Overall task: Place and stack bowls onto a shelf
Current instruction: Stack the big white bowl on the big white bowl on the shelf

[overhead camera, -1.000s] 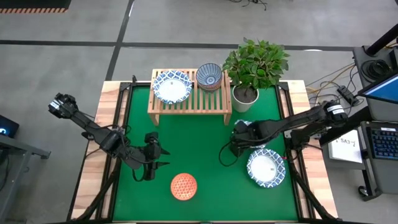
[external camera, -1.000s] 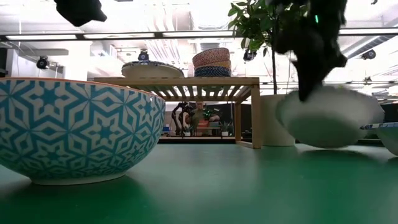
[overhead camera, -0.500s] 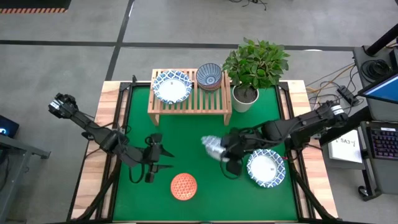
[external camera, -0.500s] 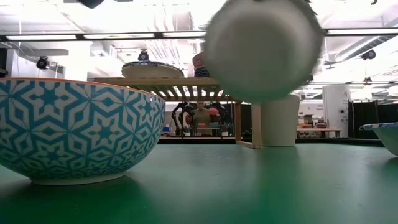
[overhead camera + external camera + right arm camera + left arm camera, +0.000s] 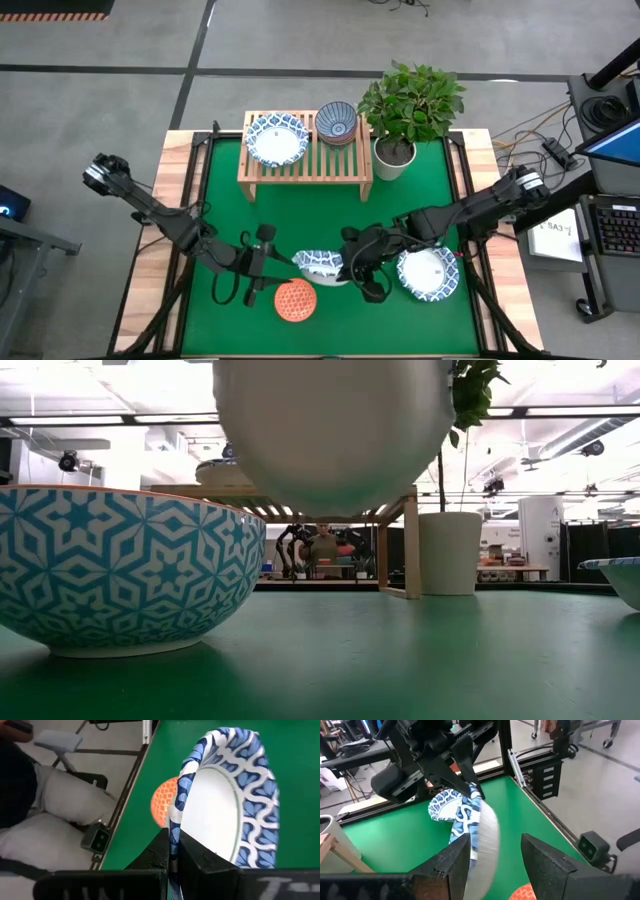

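Observation:
My right gripper [image 5: 347, 266] is shut on a wide white bowl with a blue patterned rim [image 5: 320, 265] above the middle of the green mat. In the low view the bowl's underside [image 5: 330, 430] hangs clear of the mat. My left gripper [image 5: 272, 267] is open at the bowl's left side. In the left wrist view its fingers stand on either side of the bowl's near rim [image 5: 482, 837]. The shelf [image 5: 305, 165] at the far edge carries one white bowl [image 5: 277, 138] and a stack of small bowls [image 5: 336, 122]. My right gripper [image 5: 172, 845] pinches the bowl's rim [image 5: 176, 825] on its right side, one finger inside and one outside. The fingers come slanting down from the table's right. The bowl is lifted clear, opening toward the far edge. Whether my left gripper touches the bowl, I cannot tell.
A red-orange bowl [image 5: 295, 299] sits on the mat just near of the held bowl, large in the low view [image 5: 125, 570]. Another white bowl [image 5: 428, 272] rests at the right. A potted plant [image 5: 408, 105] stands beside the shelf's right end.
My right gripper has carried the white bowl from beside the plant pot toward the table's left and near edge, raising it well clear of the mat. My left gripper has moved right to the bowl.

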Robot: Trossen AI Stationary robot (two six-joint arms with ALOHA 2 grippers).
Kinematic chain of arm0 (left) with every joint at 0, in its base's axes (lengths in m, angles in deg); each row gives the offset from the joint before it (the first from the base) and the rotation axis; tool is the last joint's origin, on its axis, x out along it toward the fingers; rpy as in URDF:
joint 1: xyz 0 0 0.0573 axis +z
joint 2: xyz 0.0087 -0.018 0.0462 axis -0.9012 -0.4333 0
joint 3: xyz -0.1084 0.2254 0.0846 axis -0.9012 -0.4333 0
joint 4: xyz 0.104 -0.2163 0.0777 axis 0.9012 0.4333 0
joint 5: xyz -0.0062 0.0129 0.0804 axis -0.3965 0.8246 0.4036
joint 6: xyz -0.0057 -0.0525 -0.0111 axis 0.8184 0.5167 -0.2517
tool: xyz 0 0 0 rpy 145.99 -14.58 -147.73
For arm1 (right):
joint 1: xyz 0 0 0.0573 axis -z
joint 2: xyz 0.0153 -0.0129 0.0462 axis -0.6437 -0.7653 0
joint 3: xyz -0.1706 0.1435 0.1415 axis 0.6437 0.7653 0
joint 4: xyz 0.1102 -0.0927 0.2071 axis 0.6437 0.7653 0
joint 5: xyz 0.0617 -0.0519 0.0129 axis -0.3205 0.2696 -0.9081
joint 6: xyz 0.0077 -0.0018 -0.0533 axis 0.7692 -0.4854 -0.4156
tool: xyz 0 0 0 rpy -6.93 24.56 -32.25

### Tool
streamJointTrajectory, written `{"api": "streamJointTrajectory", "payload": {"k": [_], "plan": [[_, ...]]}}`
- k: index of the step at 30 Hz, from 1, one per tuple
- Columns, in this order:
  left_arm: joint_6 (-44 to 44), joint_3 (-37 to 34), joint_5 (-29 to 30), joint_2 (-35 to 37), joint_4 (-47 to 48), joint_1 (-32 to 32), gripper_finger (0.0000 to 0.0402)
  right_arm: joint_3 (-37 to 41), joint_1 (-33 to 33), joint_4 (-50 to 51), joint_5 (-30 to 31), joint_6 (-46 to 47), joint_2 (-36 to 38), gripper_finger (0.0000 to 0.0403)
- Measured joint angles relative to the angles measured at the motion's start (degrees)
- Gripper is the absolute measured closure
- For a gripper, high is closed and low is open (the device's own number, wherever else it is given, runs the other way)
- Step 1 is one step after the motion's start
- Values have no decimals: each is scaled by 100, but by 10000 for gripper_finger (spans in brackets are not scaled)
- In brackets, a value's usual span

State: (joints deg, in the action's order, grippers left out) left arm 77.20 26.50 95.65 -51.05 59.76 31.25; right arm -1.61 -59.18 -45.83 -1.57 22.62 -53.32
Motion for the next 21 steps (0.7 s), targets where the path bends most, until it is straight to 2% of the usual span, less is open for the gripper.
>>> {"api": "streamJointTrajectory", "payload": {"k": [7,15,18,21], "plan": [[4,8,23,-399,-181,122,243,0,0,-162,-242,-98,-74,392],[83,42,32,-632,-208,170,251,0,0,-278,-233,-266,-74,392],[94,42,32,-680,-220,170,278,0,0,-272,-212,-319,-74,392],[99,42,30,-685,-214,170,327,0,0,-269,-159,-333,-74,392]]}}
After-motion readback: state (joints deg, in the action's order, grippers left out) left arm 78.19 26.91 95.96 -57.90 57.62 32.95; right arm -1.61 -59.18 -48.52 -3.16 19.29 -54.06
